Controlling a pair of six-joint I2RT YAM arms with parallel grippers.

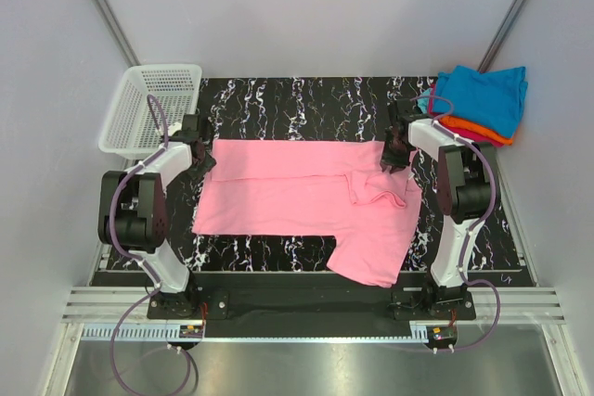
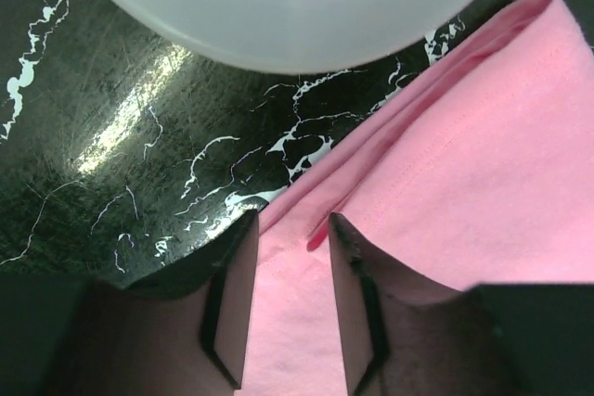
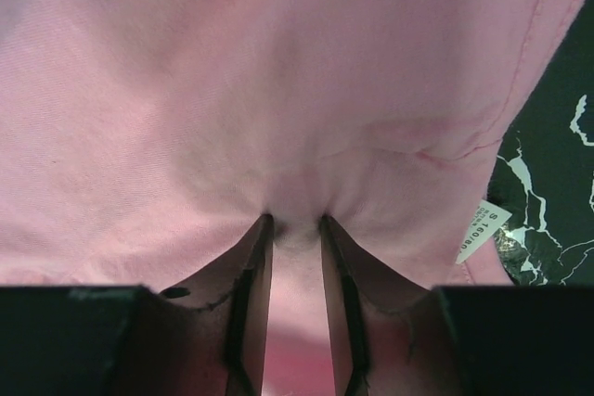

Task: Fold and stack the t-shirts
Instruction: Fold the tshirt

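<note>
A bright pink t-shirt (image 1: 297,192) lies spread on the black marbled table, its upper part a flat band and one sleeve hanging toward the near edge. My left gripper (image 1: 202,157) sits at the shirt's far-left corner. In the left wrist view its jaws (image 2: 293,220) stand open over the pink hem (image 2: 464,164). My right gripper (image 1: 394,157) is at the far-right corner. It (image 3: 295,222) stands open with its tips pressed into puckered pink cloth (image 3: 278,90), beside the white neck label (image 3: 481,229).
A white mesh basket (image 1: 148,108) stands at the far left, close to my left arm; its rim (image 2: 297,6) fills the top of the left wrist view. Folded t-shirts (image 1: 478,104), teal on top of orange and magenta, sit stacked at the far right corner.
</note>
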